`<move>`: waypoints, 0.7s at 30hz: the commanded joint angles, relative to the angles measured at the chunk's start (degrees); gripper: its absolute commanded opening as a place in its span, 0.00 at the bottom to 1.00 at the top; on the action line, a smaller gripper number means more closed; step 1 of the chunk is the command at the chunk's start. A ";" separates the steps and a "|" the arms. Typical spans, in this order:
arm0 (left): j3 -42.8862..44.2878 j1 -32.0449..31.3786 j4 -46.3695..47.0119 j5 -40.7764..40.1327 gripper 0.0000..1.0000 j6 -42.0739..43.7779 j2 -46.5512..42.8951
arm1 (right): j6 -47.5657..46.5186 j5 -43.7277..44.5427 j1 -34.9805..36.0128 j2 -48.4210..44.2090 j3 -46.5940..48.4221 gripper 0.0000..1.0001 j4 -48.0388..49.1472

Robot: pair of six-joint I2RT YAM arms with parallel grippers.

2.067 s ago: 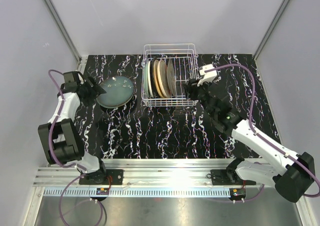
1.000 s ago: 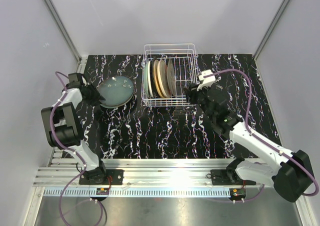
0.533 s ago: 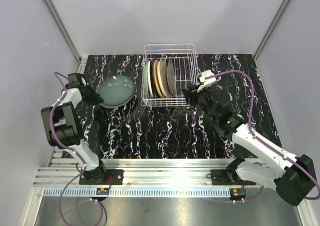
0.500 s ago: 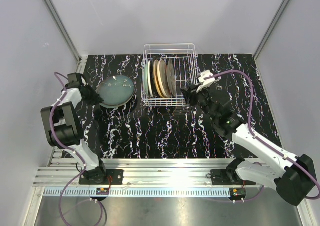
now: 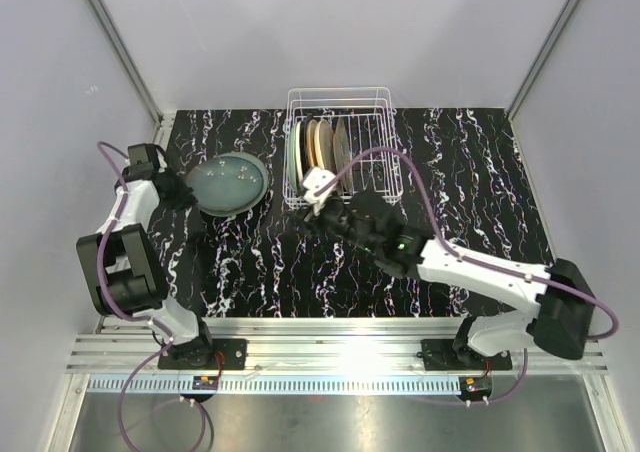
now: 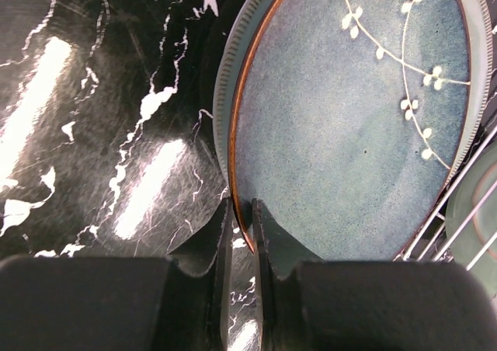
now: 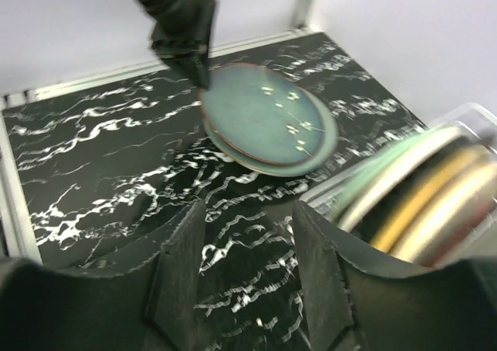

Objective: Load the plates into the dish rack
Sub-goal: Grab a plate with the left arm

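Top external, first: where did we find the loose plate?

We saw the blue-green plate (image 5: 232, 184) on the black marbled table (image 5: 300, 262), just left of the dish rack (image 5: 375, 167). It lay face up, tilted up at one edge. Being round, it had no long axis. Its white sprig motif sat on the half toward the rack.

And up close?

On the left wrist view we noted a mottled blue face and a thin brown edge, with a pale ribbed rim outside that. That rim was a second plate beneath. The left gripper (image 6: 242, 215) was pinched together on the plate's near edge, the brown rim caught between its fingers.

The arms?

Our left arm (image 5: 115, 262) rose along the table's left side, its wrist turned toward the plate. Our right arm (image 5: 470, 269) reached high across the rack's front. The right gripper (image 7: 248, 242) faced the plate, fingers apart with nothing between them. The racked plates (image 5: 318, 157) stood on edge in the rack's left half, faces turned left and right.
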 commanded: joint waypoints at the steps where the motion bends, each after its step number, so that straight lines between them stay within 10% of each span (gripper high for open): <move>1: -0.09 -0.28 0.87 -1.73 0.04 1.36 -3.85 | -5.53 -3.15 1.99 5.08 6.34 0.57 2.67; 21: 0.61 -0.19 0.08 -5.16 0.00 1.18 -11.32 | -21.89 -3.77 4.72 39.36 32.80 0.73 -4.10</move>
